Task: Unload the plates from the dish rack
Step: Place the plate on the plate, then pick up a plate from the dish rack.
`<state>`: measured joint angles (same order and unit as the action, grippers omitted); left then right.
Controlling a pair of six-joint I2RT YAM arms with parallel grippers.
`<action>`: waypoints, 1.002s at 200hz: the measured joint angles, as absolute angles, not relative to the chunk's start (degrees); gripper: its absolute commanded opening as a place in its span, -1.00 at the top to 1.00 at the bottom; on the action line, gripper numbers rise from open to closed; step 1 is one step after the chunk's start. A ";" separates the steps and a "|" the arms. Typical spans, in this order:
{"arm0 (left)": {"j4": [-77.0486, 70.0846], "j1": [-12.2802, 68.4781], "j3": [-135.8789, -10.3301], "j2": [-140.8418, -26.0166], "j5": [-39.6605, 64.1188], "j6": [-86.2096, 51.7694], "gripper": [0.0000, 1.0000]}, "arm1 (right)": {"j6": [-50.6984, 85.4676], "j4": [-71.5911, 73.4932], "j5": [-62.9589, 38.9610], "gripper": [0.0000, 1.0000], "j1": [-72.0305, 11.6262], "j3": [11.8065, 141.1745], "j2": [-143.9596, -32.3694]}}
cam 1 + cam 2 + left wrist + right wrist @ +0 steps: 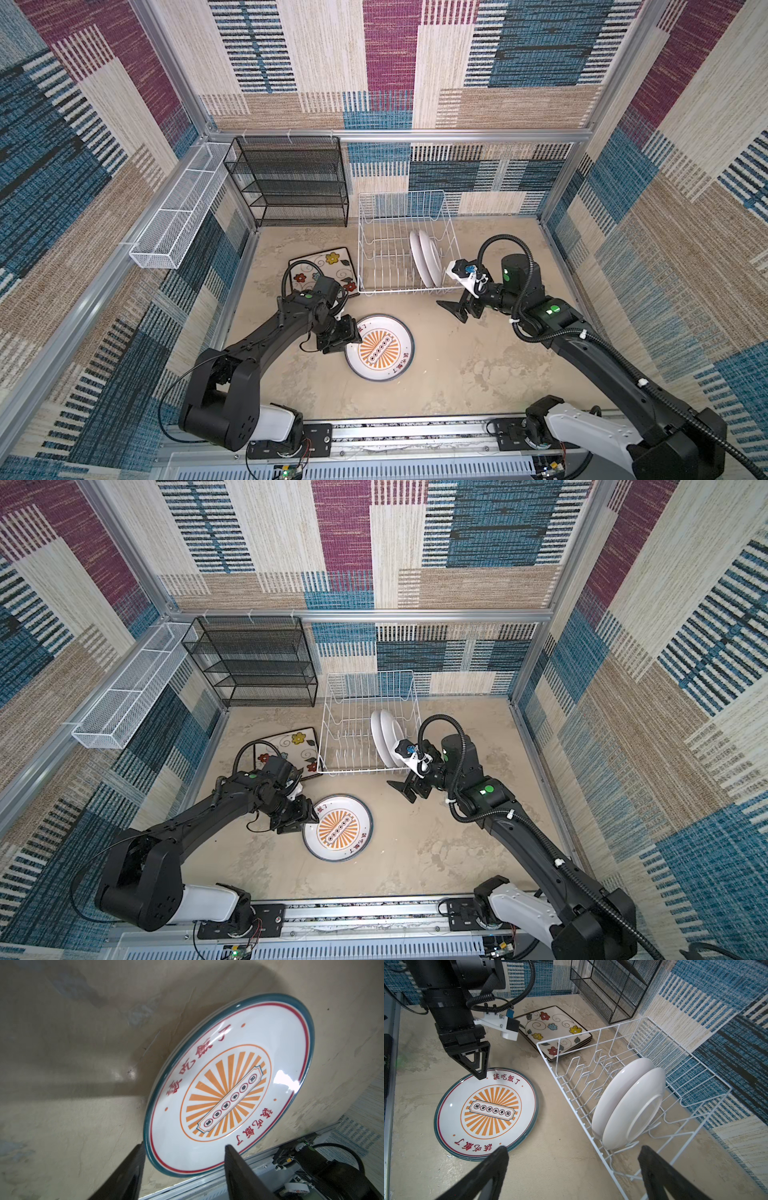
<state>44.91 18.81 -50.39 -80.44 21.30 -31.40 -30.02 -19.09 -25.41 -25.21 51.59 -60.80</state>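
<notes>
Friend: What is your left gripper doing?

Me: My left gripper [184, 1145] has its fingers [239, 1167] apart. The edge of the sunburst plate [228, 1084] sits between them, but they do not squeeze it. One fingertip is right at the rim. I cannot tell if it touches.

Friend: Where does that plate lie?

Me: Face up, on top of a small pile of round plates [485, 1113] on the table [457, 374]. Just behind this gripper lie the square flower plates [328, 266], piled flat too.

Friend: And your right gripper?

Me: My right gripper [574, 1148] is wide apart and holds nothing. It hangs over the table, near the closest corner of the dish rack [386, 245].

Friend: What is in the rack?

Me: Two white-backed round plates [627, 1103] stand on edge between the wires. They lean side by side, just ahead of my right gripper. The other slots hold nothing.

Friend: Anything farther out?

Me: Past the square plates, a black mesh shelf [291, 183] stands at the back wall.
</notes>
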 measured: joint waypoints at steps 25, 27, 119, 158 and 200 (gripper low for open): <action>46.76 18.81 -52.90 -79.11 20.18 -31.35 -0.26 | -29.98 -19.07 -24.93 -1.00 -25.21 51.59 -60.77; 46.89 18.81 -53.21 -78.94 19.86 -31.35 -0.26 | -29.98 -19.05 -24.93 -1.00 -25.21 51.59 -60.77; 50.46 21.17 -79.35 -78.41 19.88 -30.37 -0.26 | -22.63 -17.43 -19.84 -1.00 -25.19 51.59 -59.53; 49.95 24.82 -88.82 -86.21 19.66 -30.30 -0.25 | -17.67 -17.96 -17.34 -0.99 -25.17 52.80 -60.16; 45.06 27.03 -92.90 -94.41 19.90 -33.56 -0.22 | -12.62 -19.38 -14.81 -1.00 -24.64 52.97 -60.62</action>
<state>45.06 27.03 -92.90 -94.41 19.90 -33.56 -12.62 -19.38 -14.81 -24.64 52.97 -60.62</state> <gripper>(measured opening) 0.618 0.998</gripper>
